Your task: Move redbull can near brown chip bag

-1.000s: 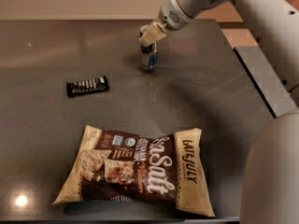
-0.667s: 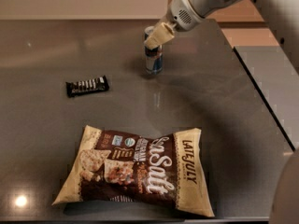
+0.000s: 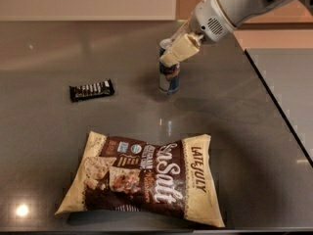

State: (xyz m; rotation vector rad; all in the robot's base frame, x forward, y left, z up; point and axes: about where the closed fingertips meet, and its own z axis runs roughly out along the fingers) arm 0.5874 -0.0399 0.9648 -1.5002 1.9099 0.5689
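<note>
The pincer [image 3: 168, 57] hangs over the far middle of the grey counter [image 3: 254, 131], at the end of a white arm [image 3: 230, 9] that comes in from the upper right. It is clamped on the redbull can [image 3: 169, 77]. 1 cream finger [image 3: 180, 49] lies slantwise across the front of the can's upper part, and the other finger is hidden behind it. A bit of the silver top shows just above and left of the fingertip.

The can stands upright, and its blue-and-silver body with the red mark reaches straight down from the pincer. Whether its base touches the counter or hangs just above it cannot be told; a dark shadow sits around the bottom.

The brown chip bag [image 3: 146, 177] lies flat well below the pincer, toward the near edge of the counter and slightly to its left. The bag is well apart from the can, with a bare strip of counter between the 2. Its white "Sea Salt" lettering runs sideways, and the chip pictures are at its left end.

A small black candy bar wrapper [image 3: 91, 90] lies to the left of the pincer and a little lower, apart from both can and bag.
</note>
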